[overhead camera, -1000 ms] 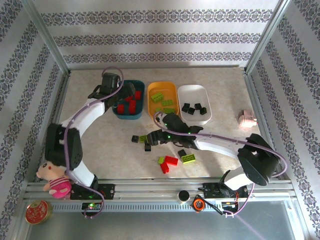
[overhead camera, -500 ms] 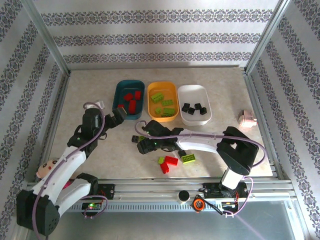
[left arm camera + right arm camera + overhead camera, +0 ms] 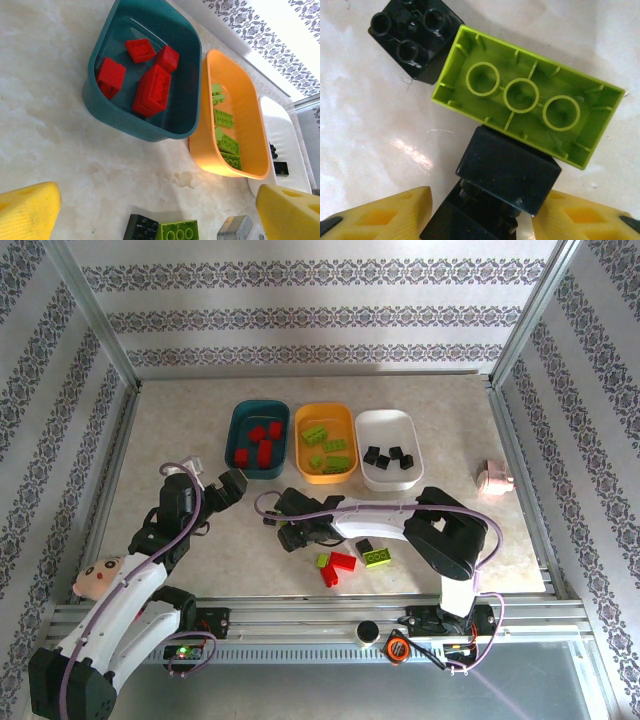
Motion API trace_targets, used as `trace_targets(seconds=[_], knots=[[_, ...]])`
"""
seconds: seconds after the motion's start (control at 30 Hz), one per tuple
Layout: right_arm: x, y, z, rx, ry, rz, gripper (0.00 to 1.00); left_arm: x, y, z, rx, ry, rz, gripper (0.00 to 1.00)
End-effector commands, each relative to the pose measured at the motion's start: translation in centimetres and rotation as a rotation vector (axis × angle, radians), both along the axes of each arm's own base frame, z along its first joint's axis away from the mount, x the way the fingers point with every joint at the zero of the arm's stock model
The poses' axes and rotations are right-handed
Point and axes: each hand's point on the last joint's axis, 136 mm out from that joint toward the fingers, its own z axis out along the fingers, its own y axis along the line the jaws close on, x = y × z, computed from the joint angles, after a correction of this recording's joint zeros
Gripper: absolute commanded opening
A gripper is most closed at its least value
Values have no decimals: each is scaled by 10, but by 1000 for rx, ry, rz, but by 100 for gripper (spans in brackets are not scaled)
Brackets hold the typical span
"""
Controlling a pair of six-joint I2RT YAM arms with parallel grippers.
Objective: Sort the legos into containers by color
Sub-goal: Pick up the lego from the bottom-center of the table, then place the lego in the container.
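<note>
Three trays stand in a row at the back: teal (image 3: 240, 430) with red legos (image 3: 152, 90), orange-yellow (image 3: 325, 416) with lime green ones (image 3: 225, 142), white (image 3: 388, 422) with black ones (image 3: 390, 457). My right gripper (image 3: 292, 532) (image 3: 482, 200) is low over a loose cluster. Its yellow fingers (image 3: 385, 215) stand open on either side of a black brick (image 3: 510, 172). That brick abuts an upturned green brick (image 3: 527, 95), with another black brick (image 3: 412, 35) beyond. My left gripper (image 3: 232, 486) (image 3: 157, 200) hangs open and empty, short of the teal tray.
Loose red (image 3: 340, 563), green (image 3: 377, 557) and black (image 3: 364, 546) bricks lie near the front centre. A doll (image 3: 95, 580) sits at the front left beside the left arm. A small pink object (image 3: 493, 478) lies at the right edge.
The left arm has pulled back from over the teal tray toward the near left. The right gripper has slid left and come down over the black and green bricks.
</note>
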Motion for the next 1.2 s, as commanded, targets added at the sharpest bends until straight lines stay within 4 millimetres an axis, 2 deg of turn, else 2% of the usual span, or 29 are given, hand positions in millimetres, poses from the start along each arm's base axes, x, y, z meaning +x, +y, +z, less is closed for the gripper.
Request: trace_targets(seconds=[0.0,0.23,0.43,0.53,0.6,0.7,0.77,0.87,0.97,1.07,1.17], knots=[[2,1,1,-28,-28,0,48,-5,-1,-4,-2,19,2,100],[-4,-6,17,20,-52,17,38,-7,-4,-4,-18,21,-16,100],[-19,-15,45,136,-56,57,34,-5,-12,-4,-37,5,-55,100],[-22,-25,60,218,-28,57,33,-4,-19,-6,-38,2,-94,100],[-12,-39,74,263,-36,17,33,-3,-24,-9,-50,8,-117,100],[20,-73,97,294,-100,-103,33,-1,-32,-16,-66,28,-153,100],[52,-105,113,322,-140,-237,32,1,-36,-21,-76,39,-166,100],[100,-155,123,303,-222,-443,31,3,-42,-25,-89,49,-184,100],[138,-191,116,257,-242,-587,30,4,-47,-27,-97,56,-201,100],[166,-209,106,216,-235,-656,30,3,-48,-28,-95,60,-211,100],[186,-225,95,151,-231,-709,31,2,-48,-30,-90,64,-214,100]])
